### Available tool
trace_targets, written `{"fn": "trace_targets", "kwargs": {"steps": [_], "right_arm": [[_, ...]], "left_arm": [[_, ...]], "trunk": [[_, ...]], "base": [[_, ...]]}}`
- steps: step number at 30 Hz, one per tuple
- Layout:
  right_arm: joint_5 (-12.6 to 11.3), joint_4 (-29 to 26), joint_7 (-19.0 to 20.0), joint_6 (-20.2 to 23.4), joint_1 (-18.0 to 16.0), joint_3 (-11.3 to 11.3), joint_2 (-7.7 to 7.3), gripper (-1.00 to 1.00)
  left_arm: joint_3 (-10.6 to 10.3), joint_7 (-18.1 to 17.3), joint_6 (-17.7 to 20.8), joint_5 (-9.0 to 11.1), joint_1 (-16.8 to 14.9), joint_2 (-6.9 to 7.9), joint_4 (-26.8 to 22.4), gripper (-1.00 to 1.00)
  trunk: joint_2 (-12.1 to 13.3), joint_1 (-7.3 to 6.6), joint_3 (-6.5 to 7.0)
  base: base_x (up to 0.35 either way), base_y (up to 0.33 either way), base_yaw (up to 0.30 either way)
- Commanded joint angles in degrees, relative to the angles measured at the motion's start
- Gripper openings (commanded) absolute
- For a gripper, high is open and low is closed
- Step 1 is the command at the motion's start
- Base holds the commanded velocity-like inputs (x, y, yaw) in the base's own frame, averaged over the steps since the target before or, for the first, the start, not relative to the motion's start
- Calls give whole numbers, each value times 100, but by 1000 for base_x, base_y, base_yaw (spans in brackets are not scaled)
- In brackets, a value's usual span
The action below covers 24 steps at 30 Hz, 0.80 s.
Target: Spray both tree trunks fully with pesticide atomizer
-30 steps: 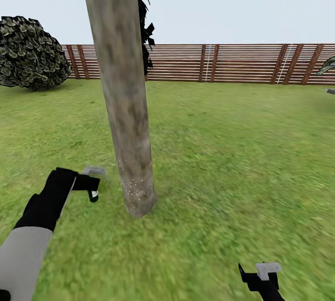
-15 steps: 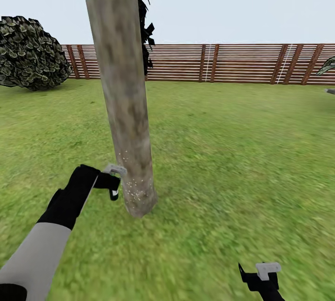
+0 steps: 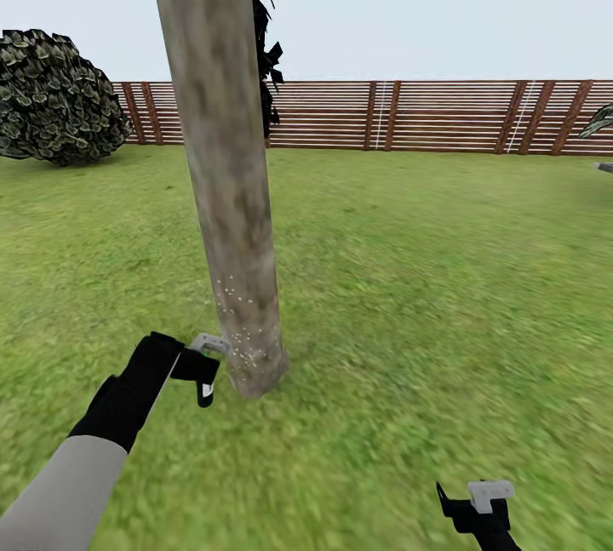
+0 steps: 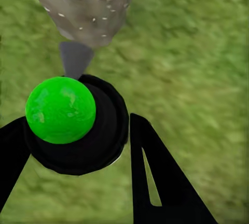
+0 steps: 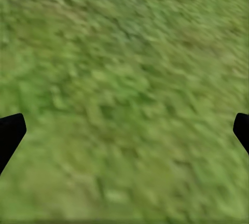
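A thick grey-brown tree trunk (image 3: 230,193) rises from the grass just left of centre. Whitish pesticide specks (image 3: 243,331) dot its lowest part. My left gripper (image 3: 203,370) sits low beside the trunk's base, on its left. In the left wrist view, this left gripper (image 4: 78,151) is shut on the pesticide atomizer (image 4: 78,125), a round black body with a bright green ball on top. Its grey nozzle (image 4: 75,58) points at the speckled tree trunk (image 4: 83,3) a short way off. My right gripper (image 3: 466,507) hangs open over bare grass at the lower right, seen as right gripper (image 5: 124,130) with its fingertips far apart.
A brown slat fence (image 3: 409,115) closes the lawn at the back. A round leafy bush (image 3: 51,100) stands at the far left. Dark foliage (image 3: 266,31) of a thin tree shows behind the trunk. Open grass (image 3: 426,278) spreads to the right.
My left arm has swung right toward the trunk's base, then dropped lower. More specks now show on the lower trunk. The right arm has not moved.
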Motion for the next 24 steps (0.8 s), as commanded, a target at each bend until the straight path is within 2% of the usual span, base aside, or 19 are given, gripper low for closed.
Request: {"fn": "trace_targets", "kwargs": {"steps": [1,8,12,14,15,24], "right_arm": [[0,-1,0,0,0,0,0,100],[0,0,0,0,-1,0,0,100],[0,-1,0,0,1,0,0,100],[0,-1,0,0,-1,0,0,100],[0,-1,0,0,0,0,0,100],[0,-2,0,0,1,0,0,100]], "left_arm": [[3,2,7,0,-16,-2,-25,-100],[28,-134,57,-22,-167,38,-149,-100],[517,-160,74,-39,-584,83,-144,-100],[618,-161,80,-48,-768,162,-133,-100],[641,-162,83,-50,-868,222,-115,-100],[656,-147,92,-61,-1415,385,-65,-100]], "trunk": [[0,0,0],[0,0,0],[0,0,0],[0,0,0],[0,0,0],[0,0,0]], "base": [[0,0,0],[0,0,0],[0,0,0],[0,0,0],[0,0,0],[0,0,0]]}}
